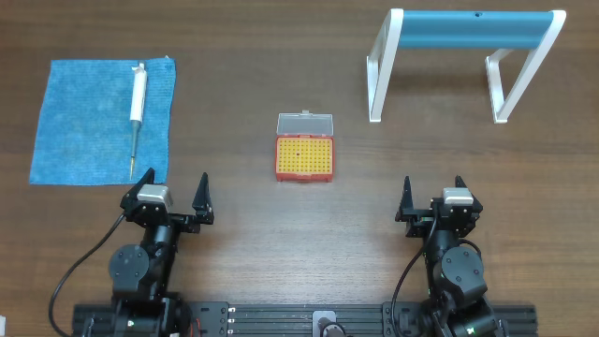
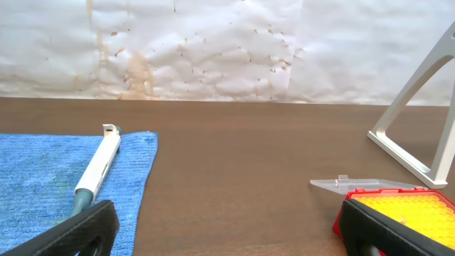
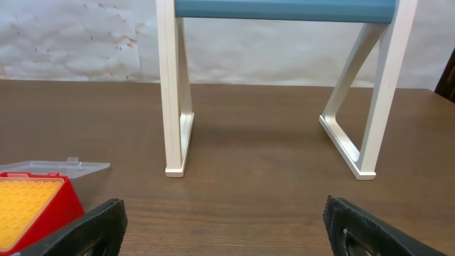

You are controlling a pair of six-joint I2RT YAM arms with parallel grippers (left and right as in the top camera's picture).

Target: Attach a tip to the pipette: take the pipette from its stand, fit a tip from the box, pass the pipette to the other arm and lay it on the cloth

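Observation:
The white pipette (image 1: 138, 97) with a tip on its end lies on the blue cloth (image 1: 75, 131) at the far left; in the left wrist view the pipette (image 2: 98, 169) rests near the edge of the cloth (image 2: 43, 178). The red tip box (image 1: 304, 157) with yellow tips and its clear lid open stands mid-table, seen also as the tip box (image 2: 409, 213) and the tip box (image 3: 28, 203). The white and blue stand (image 1: 468, 33) is at the back right and holds nothing. My left gripper (image 1: 168, 197) is open near the cloth's front corner. My right gripper (image 1: 435, 197) is open, nothing in it.
The stand's white legs (image 3: 174, 92) rise from the wooden table ahead of the right gripper. One stand leg (image 2: 419, 128) shows at the edge of the left wrist view. A pale wall backs the table. Bare wood lies between the grippers and the tip box.

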